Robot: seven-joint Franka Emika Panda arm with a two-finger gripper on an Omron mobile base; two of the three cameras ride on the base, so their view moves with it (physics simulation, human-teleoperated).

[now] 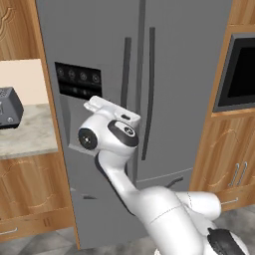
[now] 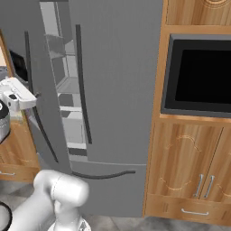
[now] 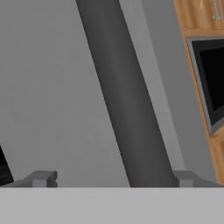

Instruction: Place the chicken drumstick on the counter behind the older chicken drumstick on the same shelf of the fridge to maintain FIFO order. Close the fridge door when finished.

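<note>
The grey fridge (image 1: pixel 174 74) fills the middle, and its left door (image 2: pixel 27 54) stands ajar. Through the gap, pale shelves (image 2: pixel 67 85) show; what lies on them is hidden. My gripper (image 3: pixel 113 179) is open at the left door's dark vertical handle (image 3: pixel 127 109), with one fingertip (image 3: pixel 41 178) on each side of the bar and apart from it. The white hand (image 1: pixel 110 110) sits just below the black dispenser panel (image 1: pixel 78 79). A strip of the beige counter (image 1: pixel 27 134) lies at the left. The chicken drumstick is out of view.
A dark toaster (image 1: pixel 7 107) stands on the counter at the left. A black built-in oven (image 2: pixel 200 74) sits in wooden cabinets (image 2: pixel 189 167) to the right of the fridge. The fridge's bottom drawer (image 2: pixel 113 189) is shut.
</note>
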